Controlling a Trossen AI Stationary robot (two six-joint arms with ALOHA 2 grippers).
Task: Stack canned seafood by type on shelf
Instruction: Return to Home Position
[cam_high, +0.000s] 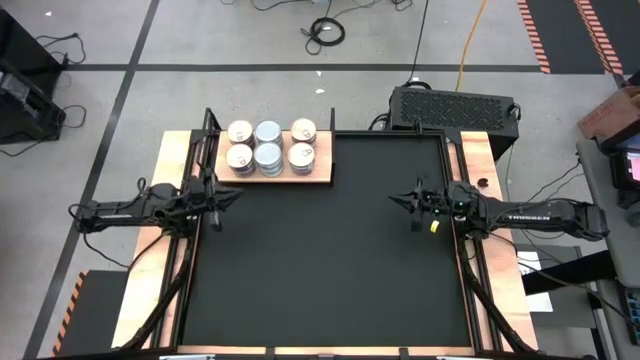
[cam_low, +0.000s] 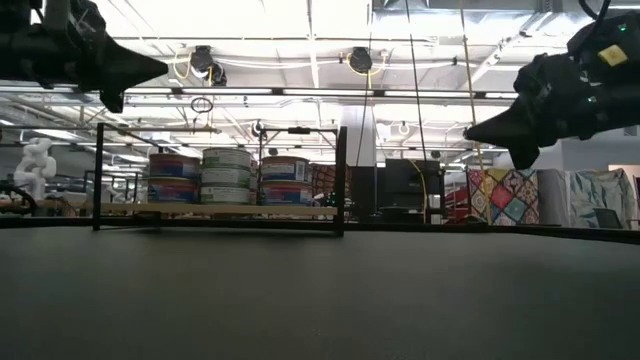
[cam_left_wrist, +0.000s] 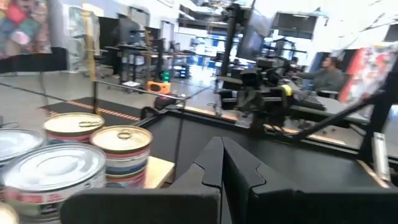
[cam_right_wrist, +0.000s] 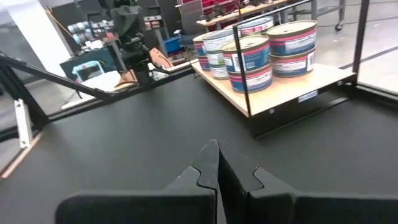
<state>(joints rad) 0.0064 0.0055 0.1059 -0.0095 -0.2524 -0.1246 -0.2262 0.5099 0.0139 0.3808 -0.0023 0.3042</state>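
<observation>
The canned seafood (cam_high: 270, 146) stands on the shelf (cam_high: 322, 172), a light wood board at the table's far left, in two rows of three. The low view shows the tins (cam_low: 227, 176) stacked two high. The tops are cream on the outer columns and silvery blue-grey in the middle one. My left gripper (cam_high: 238, 196) hangs shut above the mat's left edge, just nearer than the shelf, pointing level toward the right. My right gripper (cam_high: 392, 200) hangs shut over the right part of the mat, pointing left. Neither holds anything.
A black mat (cam_high: 320, 260) covers the table between wooden side strips (cam_high: 497, 250). Thin black frame posts (cam_low: 341, 180) stand by the shelf. A black perforated box (cam_high: 455, 105) sits beyond the far right corner. Cables lie on the floor behind.
</observation>
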